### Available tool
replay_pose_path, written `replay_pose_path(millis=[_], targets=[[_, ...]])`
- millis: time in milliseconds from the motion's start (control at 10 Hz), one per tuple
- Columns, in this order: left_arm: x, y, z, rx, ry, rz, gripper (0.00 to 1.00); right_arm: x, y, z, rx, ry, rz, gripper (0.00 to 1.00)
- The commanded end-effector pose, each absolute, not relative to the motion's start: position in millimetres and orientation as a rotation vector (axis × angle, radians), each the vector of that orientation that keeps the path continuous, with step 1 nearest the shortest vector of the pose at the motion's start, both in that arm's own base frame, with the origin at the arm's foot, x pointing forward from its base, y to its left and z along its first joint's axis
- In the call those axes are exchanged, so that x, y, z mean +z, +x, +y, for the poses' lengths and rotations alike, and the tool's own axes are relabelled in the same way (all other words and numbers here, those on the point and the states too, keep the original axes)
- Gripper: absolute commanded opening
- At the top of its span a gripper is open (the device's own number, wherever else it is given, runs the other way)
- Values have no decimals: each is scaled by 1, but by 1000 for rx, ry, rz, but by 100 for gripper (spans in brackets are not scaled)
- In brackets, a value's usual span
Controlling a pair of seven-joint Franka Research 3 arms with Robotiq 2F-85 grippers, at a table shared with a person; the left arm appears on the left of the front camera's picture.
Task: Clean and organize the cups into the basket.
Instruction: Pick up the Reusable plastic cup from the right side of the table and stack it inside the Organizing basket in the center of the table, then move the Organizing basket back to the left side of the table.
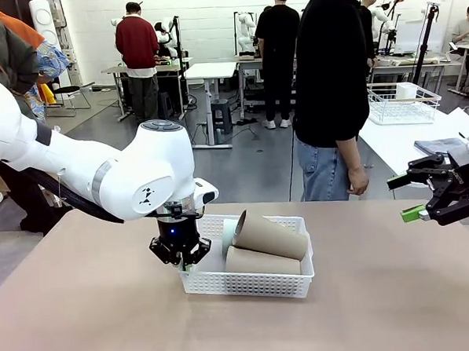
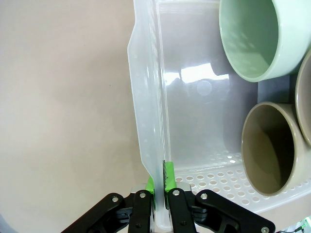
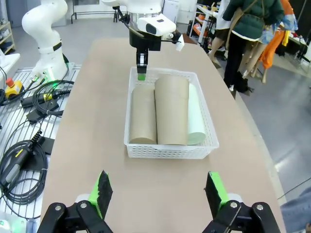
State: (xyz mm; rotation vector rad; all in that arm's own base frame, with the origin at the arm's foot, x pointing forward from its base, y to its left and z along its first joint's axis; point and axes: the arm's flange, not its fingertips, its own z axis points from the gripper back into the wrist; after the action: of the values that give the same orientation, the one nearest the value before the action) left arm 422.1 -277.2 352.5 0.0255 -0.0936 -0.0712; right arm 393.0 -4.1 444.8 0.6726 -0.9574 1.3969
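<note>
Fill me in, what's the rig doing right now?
Cups are already in the white basket: two tan cups and a mint green cup lie on their sides inside. The left gripper is shut on the basket's short-end wall, pinching the rim. The right gripper hangs open off to the side above the table, holding nothing. A person stands at the far side, hands off the table.

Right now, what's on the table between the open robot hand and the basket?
Nothing. In the right wrist view, just bare brown table lies between the open right gripper and the basket holding the cups.
</note>
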Motion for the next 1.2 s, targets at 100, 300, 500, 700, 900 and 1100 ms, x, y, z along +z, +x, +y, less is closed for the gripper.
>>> replay_pose_path(millis=[100, 300, 500, 700, 900, 1100], targets=[[353, 421, -276, -86, 26, -102, 0, 446, 394, -5, 1401, 677, -962, 100], [353, 421, -276, -86, 26, -102, 0, 446, 394, -5, 1401, 677, -962, 100], [353, 421, -276, -86, 26, -102, 0, 446, 394, -5, 1401, 677, -962, 100], [353, 421, -276, -86, 26, -102, 0, 446, 394, -5, 1401, 677, -962, 100], [353, 421, -276, -86, 26, -102, 0, 446, 394, -5, 1401, 677, -962, 100], [353, 421, -276, -86, 26, -102, 0, 446, 394, -5, 1401, 677, -962, 100]])
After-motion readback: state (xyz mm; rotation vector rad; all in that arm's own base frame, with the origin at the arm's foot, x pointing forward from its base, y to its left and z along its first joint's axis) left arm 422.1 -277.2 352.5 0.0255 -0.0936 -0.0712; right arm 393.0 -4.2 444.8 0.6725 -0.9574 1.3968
